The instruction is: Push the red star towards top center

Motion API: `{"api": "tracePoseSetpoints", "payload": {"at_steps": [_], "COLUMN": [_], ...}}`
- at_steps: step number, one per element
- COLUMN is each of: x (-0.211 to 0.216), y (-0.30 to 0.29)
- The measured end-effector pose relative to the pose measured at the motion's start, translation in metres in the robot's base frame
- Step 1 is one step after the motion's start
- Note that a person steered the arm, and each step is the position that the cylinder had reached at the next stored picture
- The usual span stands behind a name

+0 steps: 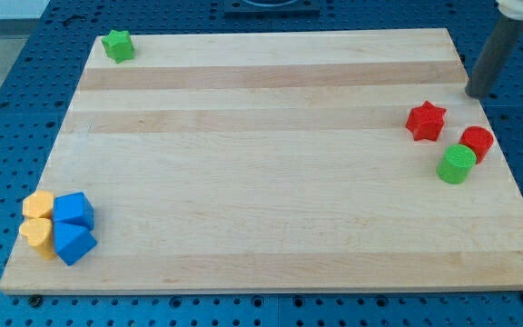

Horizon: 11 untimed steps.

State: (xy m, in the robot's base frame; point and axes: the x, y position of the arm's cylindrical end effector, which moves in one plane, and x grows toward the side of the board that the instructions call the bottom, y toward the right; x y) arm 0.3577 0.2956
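Note:
The red star (pixel 426 121) lies on the wooden board (pixel 261 163) near its right edge, a little above mid-height. My tip (pixel 476 94) is at the board's right edge, up and to the right of the red star, with a clear gap between them. The rod rises from there out of the view's top right corner.
A red cylinder (pixel 478 143) and a green cylinder (pixel 457 164) sit just below and right of the red star. A green star (pixel 117 44) is at the top left corner. Two yellow blocks (pixel 37 221) and two blue blocks (pixel 74 227) cluster at the bottom left.

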Motion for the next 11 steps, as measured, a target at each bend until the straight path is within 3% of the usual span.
{"api": "tracePoseSetpoints", "payload": {"at_steps": [2, 4, 5, 7, 8, 10, 11], "x": [0.055, 0.062, 0.061, 0.062, 0.042, 0.041, 0.043], "y": [-0.015, -0.123, -0.129, -0.078, -0.095, -0.237, -0.269]}}
